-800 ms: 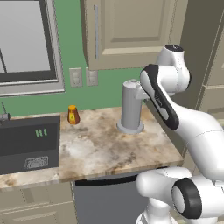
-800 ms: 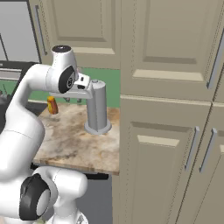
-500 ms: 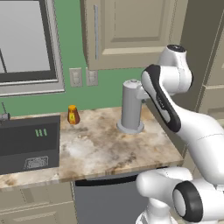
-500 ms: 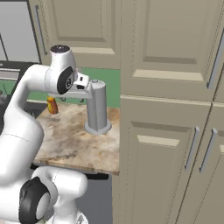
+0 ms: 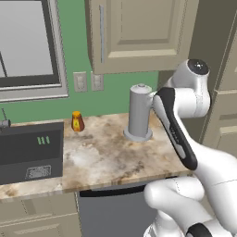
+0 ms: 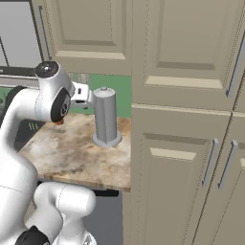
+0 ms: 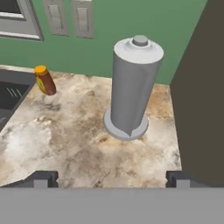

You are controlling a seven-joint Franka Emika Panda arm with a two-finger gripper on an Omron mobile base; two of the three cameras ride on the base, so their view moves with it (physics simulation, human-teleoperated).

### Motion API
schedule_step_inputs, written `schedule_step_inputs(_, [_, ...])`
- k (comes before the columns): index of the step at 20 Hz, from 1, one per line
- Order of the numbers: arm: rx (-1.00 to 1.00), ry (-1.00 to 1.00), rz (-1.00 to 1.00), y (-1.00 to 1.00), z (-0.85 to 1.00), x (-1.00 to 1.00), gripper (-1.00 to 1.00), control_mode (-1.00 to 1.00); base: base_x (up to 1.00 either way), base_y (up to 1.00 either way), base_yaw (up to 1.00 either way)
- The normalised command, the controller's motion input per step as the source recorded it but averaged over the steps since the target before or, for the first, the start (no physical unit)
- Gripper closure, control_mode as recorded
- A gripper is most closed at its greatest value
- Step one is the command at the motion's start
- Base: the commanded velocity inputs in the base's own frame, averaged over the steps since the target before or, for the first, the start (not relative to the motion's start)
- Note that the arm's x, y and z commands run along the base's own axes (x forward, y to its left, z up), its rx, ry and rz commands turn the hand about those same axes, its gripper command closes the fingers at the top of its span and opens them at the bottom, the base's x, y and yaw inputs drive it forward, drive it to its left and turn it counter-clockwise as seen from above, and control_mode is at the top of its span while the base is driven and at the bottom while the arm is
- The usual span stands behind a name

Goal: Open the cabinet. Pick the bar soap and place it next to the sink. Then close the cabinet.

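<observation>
arm: raised and folded, elbow high, forearm angled down over the right end of the counter (image 5: pixel 106 157), wrist just in front of the grey paper towel holder (image 5: pixel 139 112)
gripper (image 7: pixel 111 178): hanging above the counter, looking down and forward at the towel holder; nothing between the tips
jaws: spread wide, one dark tip at each bottom corner of the hand view, well apart
cabinet (image 5: pixel 139 34): up on the wall above the counter, door shut, long silver handle (image 5: pixel 101 34) running down its left edge
bar soap: can't spot it anywhere, cabinet door closed in front of whatever's inside
towel holder: upright on its round base near the back right of the counter, just beside the tall cabinets (image 6: pixel 186 124)
jar (image 5: pixel 77 121): small brown one with an orange cap, standing near the back wall, between the sink (image 5: pixel 30 150) and the towel holder, well apart from both
hard to see: gripper itself mostly blocked by the arm's own links in the left base view, and half hidden behind the arm's wrist in the right base view
cut off: sink runs off the left edge, cabinet top clipped by the frame
wall: two pale outlet plates (image 5: pixel 88 81) on the green bit under the cabinet
</observation>
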Motion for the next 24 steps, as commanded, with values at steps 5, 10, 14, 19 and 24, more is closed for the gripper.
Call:
schedule_step_inputs(5, [-0.09,-0.09,0.00,0.29,0.27,-0.09,-1.00,-1.00,0.00,0.00,0.00])
schedule_step_inputs(10, [-0.10,0.00,-0.04,0.40,0.34,-0.01,-1.00,-1.00,0.00,0.00,0.00])
schedule_step_inputs(14, [-0.03,0.00,-0.10,0.33,0.36,-0.05,-1.00,-1.00,0.00,0.00,0.00])
schedule_step_inputs(19, [0.00,0.00,-0.09,0.25,0.34,-0.09,-1.00,-1.00,0.00,0.00,0.00])
schedule_step_inputs(24, [0.00,-0.07,-0.10,0.25,0.28,-0.14,-1.00,-1.00,0.00,0.00,0.00])
